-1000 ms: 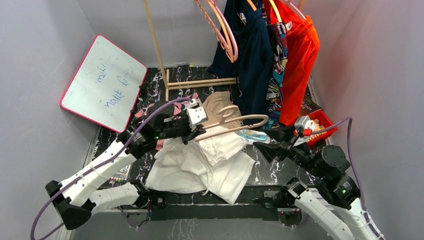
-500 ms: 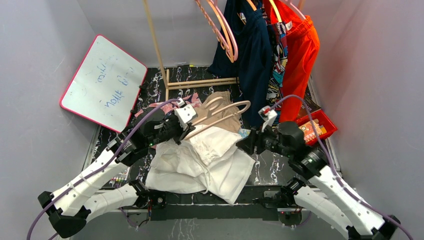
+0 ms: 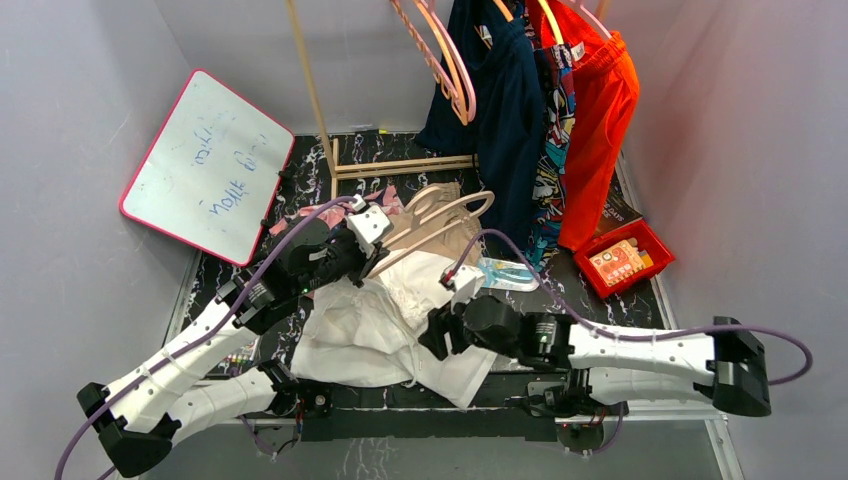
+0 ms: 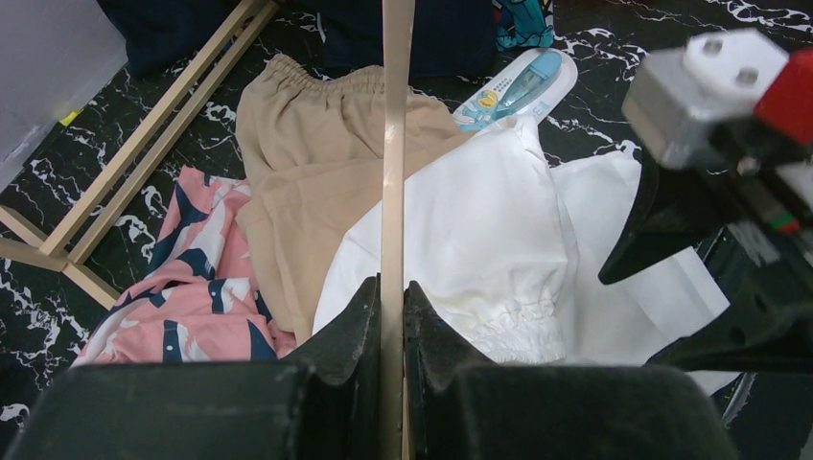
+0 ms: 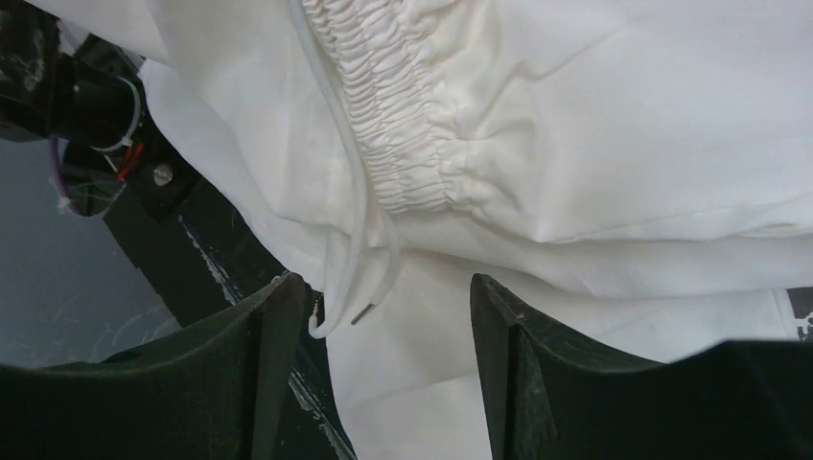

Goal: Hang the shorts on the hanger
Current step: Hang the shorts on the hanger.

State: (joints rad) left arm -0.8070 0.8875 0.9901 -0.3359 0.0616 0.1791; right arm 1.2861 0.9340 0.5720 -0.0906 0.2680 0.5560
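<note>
Since a second ago the right hand has swung left from beside the red tray to hang over the near part of the shorts, and the left hand has drawn the hanger a little farther back. The right hand's fingers stand wide apart with nothing gripped. In its wrist view the gathered waistband and the loose ends of the drawstring lie just beyond the gap between them; whether the fingertips touch the cloth I cannot tell. The shorts lie crumpled on the black marbled desk, reaching from under the right hand to below the left one. The left hand is clamped tight on one arm of the hanger, which runs straight out from its fingers above the clothes. Beyond that hand lie tan shorts, to their left a pink garment, to their right a packet. Farther off stand a wooden rack with navy and orange clothes and a tilted whiteboard.
</note>
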